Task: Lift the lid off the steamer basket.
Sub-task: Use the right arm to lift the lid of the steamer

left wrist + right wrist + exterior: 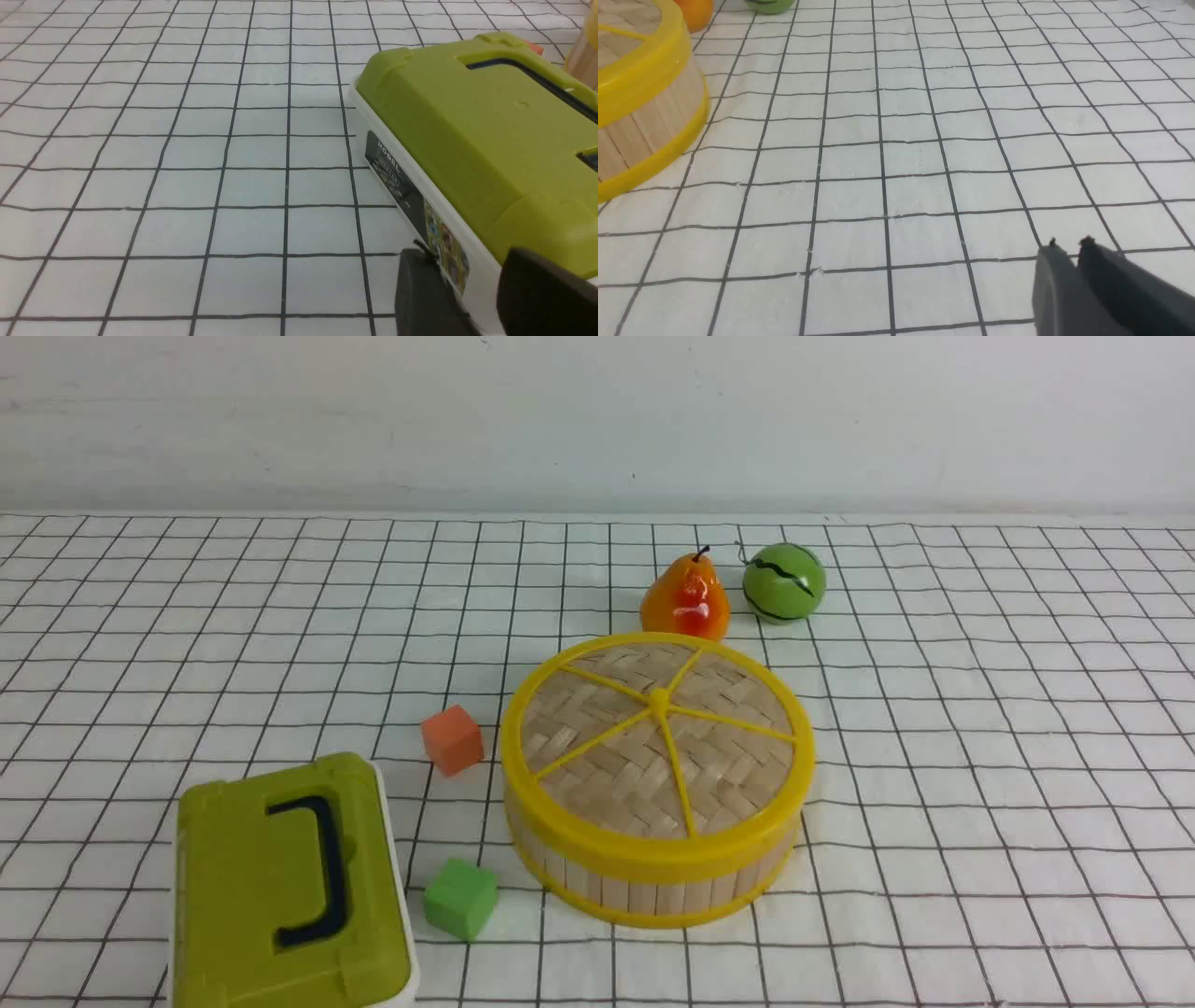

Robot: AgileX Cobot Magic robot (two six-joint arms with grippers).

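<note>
The lid (658,737), a woven bamboo disc with a yellow rim, yellow spokes and a small centre knob, sits closed on the steamer basket (644,891) near the middle of the table. Neither gripper shows in the front view. In the right wrist view the basket's slatted wall (644,121) and the lid's rim (640,79) show at one edge. My right gripper (1069,245) is shut and empty, low over the cloth, well off to the basket's right. My left gripper (467,254) is open and empty, close beside the olive-green box (467,130).
The olive-green box with a dark handle (280,887) stands at the front left. An orange cube (452,739) and a green cube (460,898) lie left of the basket. A toy pear (686,600) and a green melon ball (784,581) sit behind it.
</note>
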